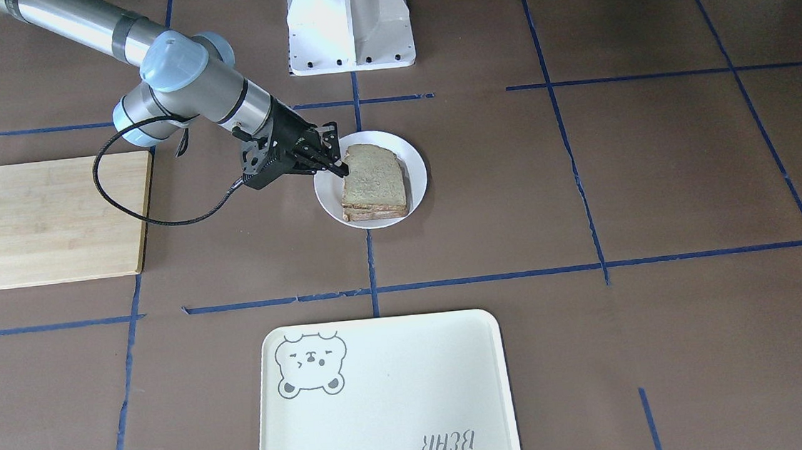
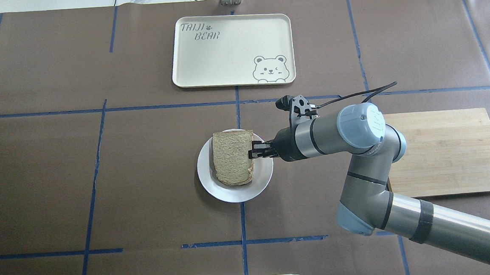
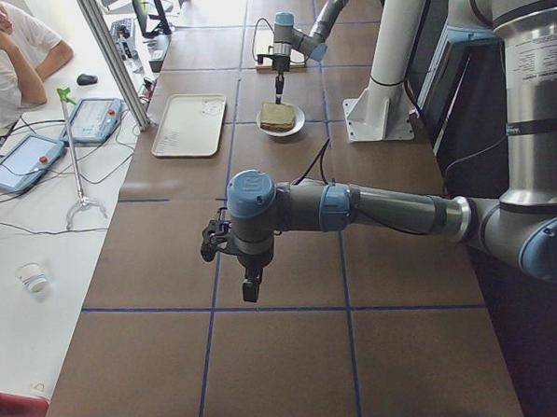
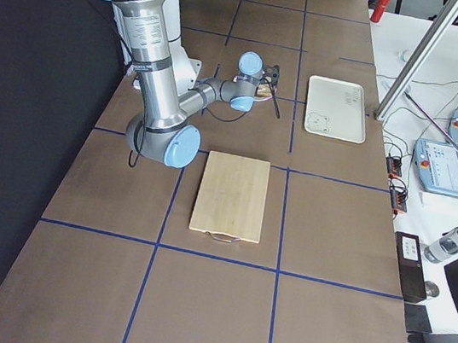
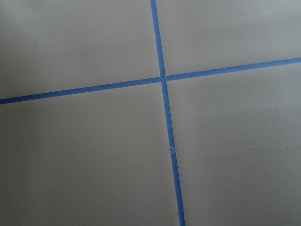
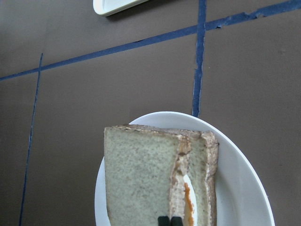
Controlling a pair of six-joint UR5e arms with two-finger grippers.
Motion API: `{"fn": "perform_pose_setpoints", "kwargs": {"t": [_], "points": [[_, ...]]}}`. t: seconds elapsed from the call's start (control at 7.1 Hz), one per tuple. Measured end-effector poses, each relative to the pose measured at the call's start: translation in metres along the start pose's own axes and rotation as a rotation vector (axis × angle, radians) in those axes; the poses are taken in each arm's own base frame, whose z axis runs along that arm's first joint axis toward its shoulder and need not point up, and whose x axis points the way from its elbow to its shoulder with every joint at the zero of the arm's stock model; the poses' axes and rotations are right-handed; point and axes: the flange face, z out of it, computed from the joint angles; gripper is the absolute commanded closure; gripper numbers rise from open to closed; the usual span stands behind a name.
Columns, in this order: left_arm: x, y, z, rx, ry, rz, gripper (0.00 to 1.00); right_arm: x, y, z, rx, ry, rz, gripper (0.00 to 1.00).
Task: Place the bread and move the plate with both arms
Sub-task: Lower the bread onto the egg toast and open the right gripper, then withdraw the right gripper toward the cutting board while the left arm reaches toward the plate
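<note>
1. Overhead exterior view first: we have the small round white plate [image 2: 231, 195] in the middle of the brown table [image 2: 103, 184]. The plain light-brown wholemeal bread slice [image 2: 231, 157] lies on the plate, stacked on a second slice [image 1: 375, 214].
2. The right arm's black two-finger gripper [image 2: 253, 150] reaches in over the plate's rim from the robot's right, and it is at the top slice's crust edge.
3. On the right wrist camera we see its two fingertips [image 6: 163, 220] drawn close together, pinching that crust. A streak of orange shows on the slice beneath.
4. The cream rectangular bear-print tray [image 2: 231, 49] sits beyond the plate, well apart from it. The pale wooden cutting board [image 2: 445, 150] lies off to the plate's right, also apart.
5. The left arm's gripper [image 3: 252, 289] hangs far from the plate. We catch it only from the side camera, so we cannot tell whether it is spread or closed. Its wrist camera gives us just crossed blue tape lines [image 5: 163, 80] on the table.
</note>
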Motion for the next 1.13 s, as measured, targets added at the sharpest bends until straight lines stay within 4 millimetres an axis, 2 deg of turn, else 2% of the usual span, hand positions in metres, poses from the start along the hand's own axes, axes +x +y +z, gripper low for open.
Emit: {"fn": "perform_pose_setpoints", "kwargs": {"t": [0.14, 0.28, 0.56, 0.7, 0.84, 0.99, 1.13], "points": [[0.000, 0.000, 0.000, 0.000, 0.000, 0.000, 0.00, 0.000, 0.004, 0.002, -0.002, 0.000, -0.002, 0.07], [0.000, 0.000, 0.000, 0.000, 0.000, 0.000, 0.00, 0.000, 0.007, 0.004, -0.005, -0.001, -0.005, 0.01], [0.001, 0.000, 0.000, 0.001, 0.003, -0.001, 0.00, 0.000, 0.004, -0.001, 0.001, -0.004, -0.013, 0.01], [0.009, -0.004, 0.002, 0.003, 0.036, -0.009, 0.00, 0.005, -0.001, -0.013, 0.007, -0.005, -0.013, 0.01], [0.033, -0.014, 0.006, 0.001, 0.103, -0.043, 0.00, 0.020, -0.008, -0.037, 0.012, 0.001, -0.007, 0.01], [0.076, -0.026, 0.015, -0.013, 0.160, -0.080, 0.00, 0.046, -0.017, -0.067, 0.018, 0.024, 0.010, 0.01], [0.133, -0.036, 0.027, -0.031, 0.204, -0.120, 0.00, 0.083, -0.025, -0.098, 0.032, 0.068, 0.039, 0.01]]}}
